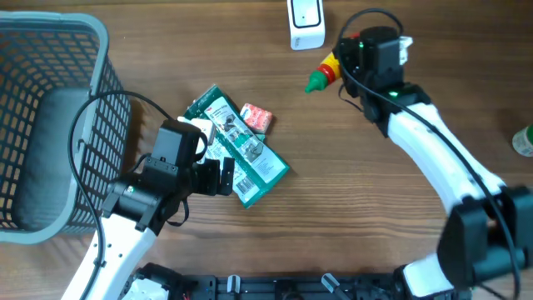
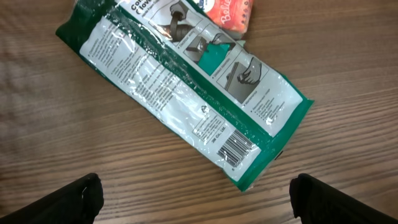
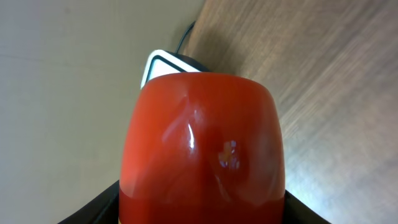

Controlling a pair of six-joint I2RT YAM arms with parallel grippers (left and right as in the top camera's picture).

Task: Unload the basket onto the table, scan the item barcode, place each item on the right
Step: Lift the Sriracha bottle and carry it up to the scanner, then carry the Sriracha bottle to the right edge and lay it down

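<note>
My right end effector [image 1: 340, 65]: pinching one glossy red bottle [image 3: 202, 143], green cap, near the white scanner [image 1: 306, 23] | my left end effector [image 2: 199, 199]: spread above one crinkly green-and-white pouch [image 2: 180, 93], barcode [image 2: 238, 148] up, on wood-grain table [image 2: 348, 56] | one red packet [image 2: 230, 12], lettering cut off | one grey mesh basket [image 1: 107, 125]

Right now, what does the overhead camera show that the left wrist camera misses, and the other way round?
Only overhead: the grey basket, the white scanner, and the red bottle with a green cap, held in the right gripper. Only left wrist: the barcode and fine print on the green-and-white packet, close up, ahead of the open fingers of the left gripper. Both: that packet, the small red pack next to it, and the wooden table.
</note>
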